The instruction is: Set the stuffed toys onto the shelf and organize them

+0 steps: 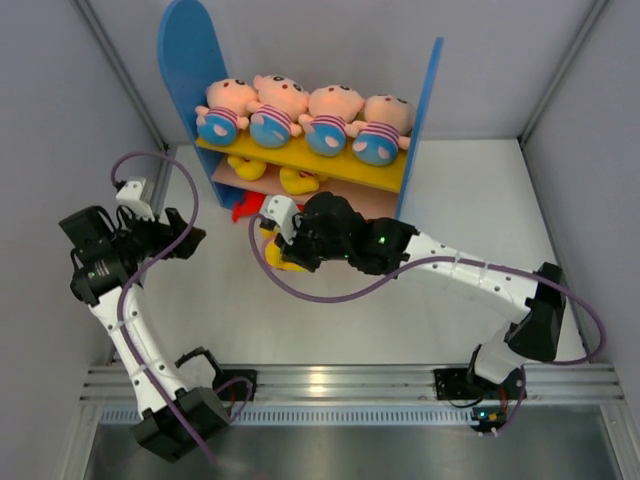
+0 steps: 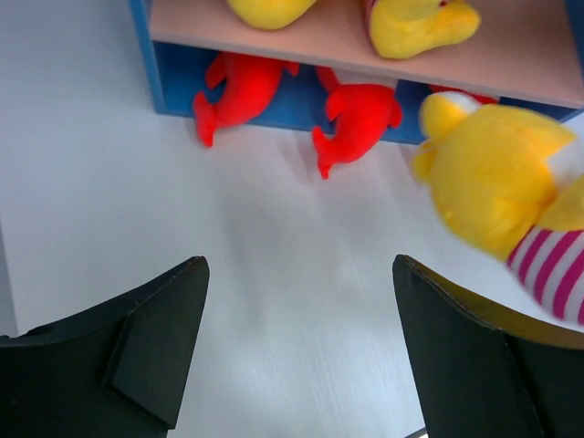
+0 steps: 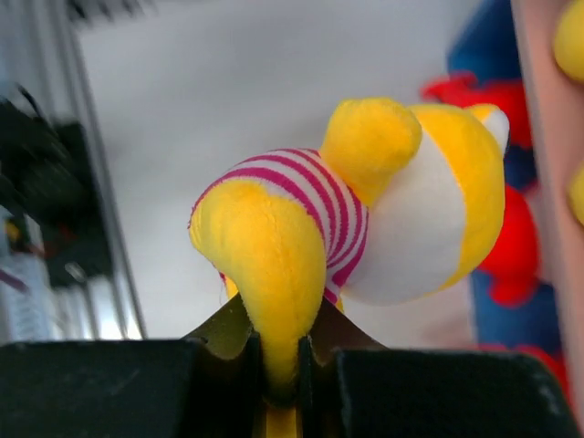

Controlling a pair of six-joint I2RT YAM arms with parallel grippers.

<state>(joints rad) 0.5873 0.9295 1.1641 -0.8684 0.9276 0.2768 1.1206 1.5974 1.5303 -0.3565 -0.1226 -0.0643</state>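
The left arm (image 1: 145, 362) and right arm (image 1: 470, 272) wear white shells between bulky black joint housings, each on a black base (image 1: 178, 425). A purple cable (image 1: 190, 200) loops along each arm. A small green light (image 1: 385, 240) glows on the right arm's black wrist. The left gripper (image 2: 299, 266) has flat, angular, matte-black fingers (image 2: 155, 338).

The white worktop (image 1: 460, 220) carries the shelf (image 1: 185, 60) at its far side; red sharks (image 2: 246, 87) lie on the shelf's blue base beneath the lower board (image 2: 301, 41), tails poking out.
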